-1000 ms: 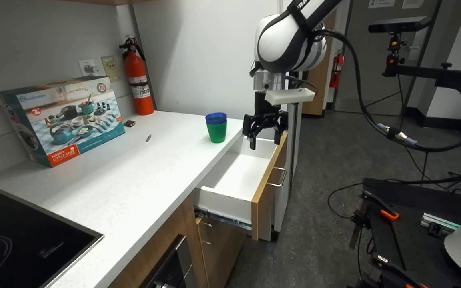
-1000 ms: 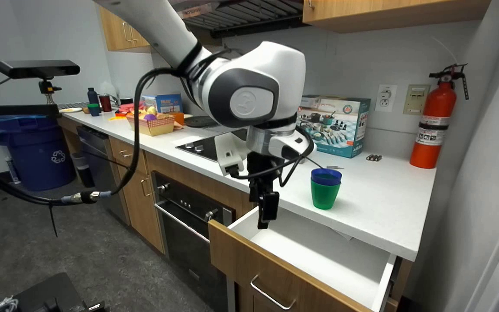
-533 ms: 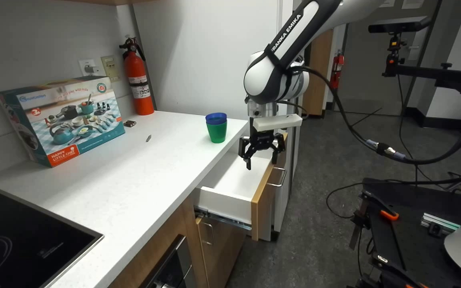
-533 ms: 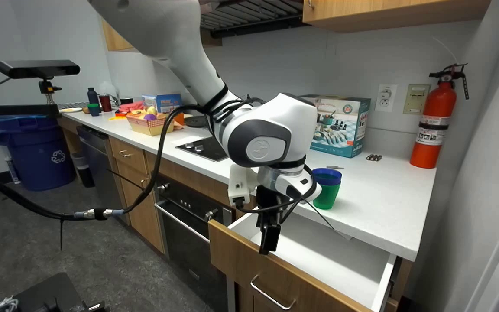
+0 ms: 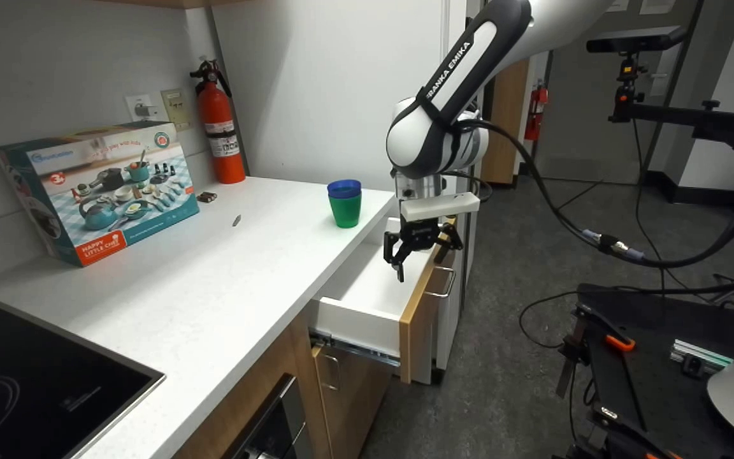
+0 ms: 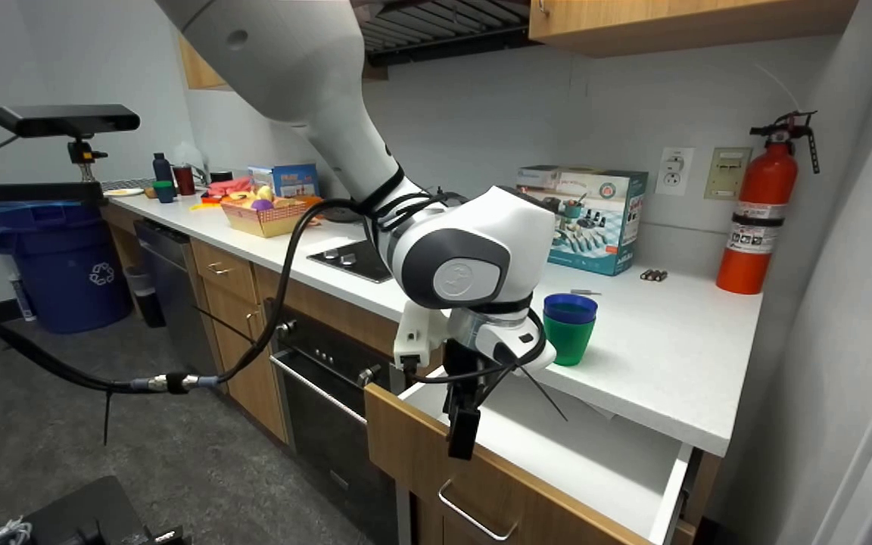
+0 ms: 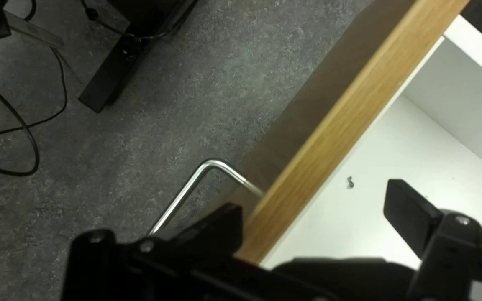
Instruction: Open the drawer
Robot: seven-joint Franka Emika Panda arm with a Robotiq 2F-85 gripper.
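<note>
Evidently well extended, the drawer (image 5: 357,325) sits below the right-hand edge of the bench (image 5: 252,255) in an ext. view, w/ the nested blue and green cups (image 5: 345,209) at the bench's far right. Wrist view: pincer (image 7: 314,211) released and grasping nothing, spread wide over the top edge of the front panel (image 7: 337,133): outer finger (image 7: 223,230) at left, outside; inner finger (image 7: 410,215) at right, over the drawer's white floor. Whether the outer finger touches the panel: can't tell. Metal handle (image 7: 180,198) near that finger, below it, partly hidden. Step in hand (judged): getting a hold on the panel for a further pull, tho' the drawer looks largely open, as most of the pull is still to come. To do it well: shift the pincer slightly left (wrist view) first, as the gap right of the panel looks the wider, so that both fingers meet the panel evenly; keep tips clear of handle and drawer floor; pull slowly, straight out, away from the bench, w/o twist; stop at first resistance. Once no more travel is req'd, lift vert. w/ fingers spread, keeping the pincer clear of the cups.
</note>
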